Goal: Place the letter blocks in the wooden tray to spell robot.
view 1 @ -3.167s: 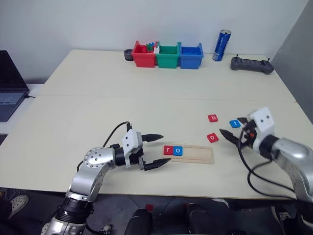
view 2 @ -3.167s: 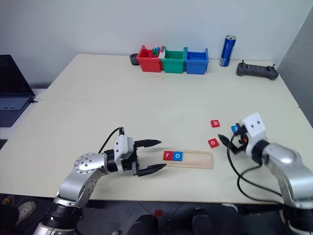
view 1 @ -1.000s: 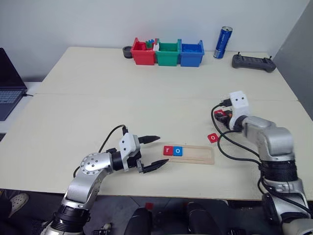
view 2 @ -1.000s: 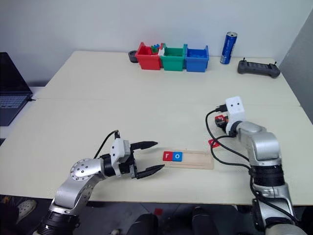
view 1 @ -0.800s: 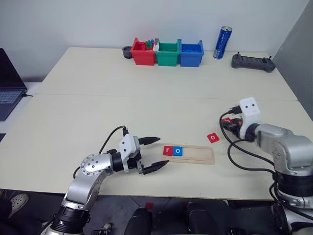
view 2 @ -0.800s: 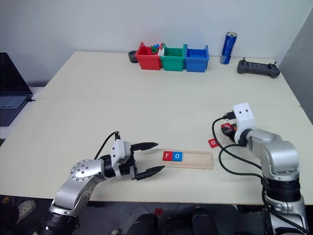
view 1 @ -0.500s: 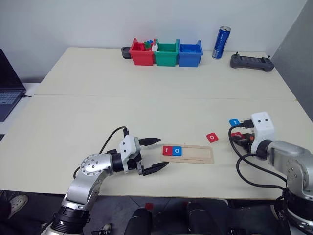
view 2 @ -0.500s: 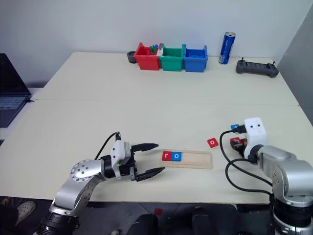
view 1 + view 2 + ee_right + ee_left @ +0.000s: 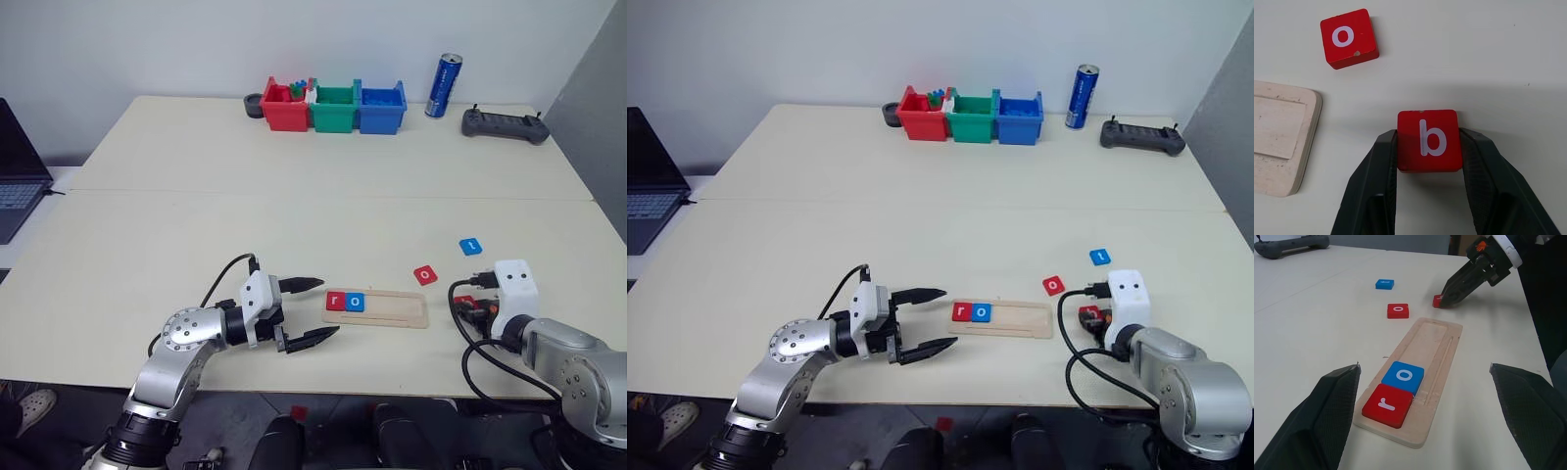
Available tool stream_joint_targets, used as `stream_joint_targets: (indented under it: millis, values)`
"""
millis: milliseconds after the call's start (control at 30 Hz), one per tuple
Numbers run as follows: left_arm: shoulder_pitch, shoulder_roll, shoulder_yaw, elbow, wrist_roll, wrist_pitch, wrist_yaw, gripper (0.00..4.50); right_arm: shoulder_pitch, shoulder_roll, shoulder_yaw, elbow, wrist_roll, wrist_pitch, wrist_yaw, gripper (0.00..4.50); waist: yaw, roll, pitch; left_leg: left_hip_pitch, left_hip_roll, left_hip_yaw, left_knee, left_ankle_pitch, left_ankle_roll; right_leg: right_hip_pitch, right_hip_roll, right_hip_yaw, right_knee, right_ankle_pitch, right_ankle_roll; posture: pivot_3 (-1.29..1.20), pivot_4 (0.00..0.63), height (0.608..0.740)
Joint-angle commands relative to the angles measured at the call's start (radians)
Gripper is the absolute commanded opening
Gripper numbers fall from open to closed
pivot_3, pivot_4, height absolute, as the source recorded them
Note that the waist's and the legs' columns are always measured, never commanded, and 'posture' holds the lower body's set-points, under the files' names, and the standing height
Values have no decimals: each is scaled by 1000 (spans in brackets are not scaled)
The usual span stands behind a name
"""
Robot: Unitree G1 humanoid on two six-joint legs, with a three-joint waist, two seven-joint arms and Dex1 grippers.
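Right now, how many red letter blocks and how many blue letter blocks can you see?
Red letter blocks: 3 (r in the wooden tray, o on the table, b in the right claw)
Blue letter blocks: 2 (o in the tray, t on the table)
Total: 5

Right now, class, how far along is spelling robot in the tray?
Done: red r and blue o sit in the tray. In hand: the right gripper holds the red b. Left: place b, then red o and blue t, both on the table.
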Motion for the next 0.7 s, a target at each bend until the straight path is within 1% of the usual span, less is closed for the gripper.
stream_joint_targets:
  millis: [33, 600, 700]
  values:
    - [-1, 6, 4, -23, -17, -9, -4, 4500, 21, 17, -7, -24, -4, 14, -9, 1451, 0, 0, 0, 0, 0, 0, 0, 0, 0, 0, 0, 0, 0, 0, 0, 0, 150, 740]
    - [-6, 6, 2, -28, -15, -4, 0, 4500, 11, 20, 22, -32, -6, 11, -11, 1451, -1, 0, 0, 1, 0, 0, 0, 0, 0, 0, 0, 0, 0, 0, 0, 0, 150, 740]
    - [-8, 6, 1, -27, -15, -6, -1, 4500, 11, 22, 22, -33, -7, 11, -12, 2523, -1, 0, 0, 1, 0, 0, 0, 0, 0, 0, 0, 0, 0, 0, 0, 0, 150, 740]
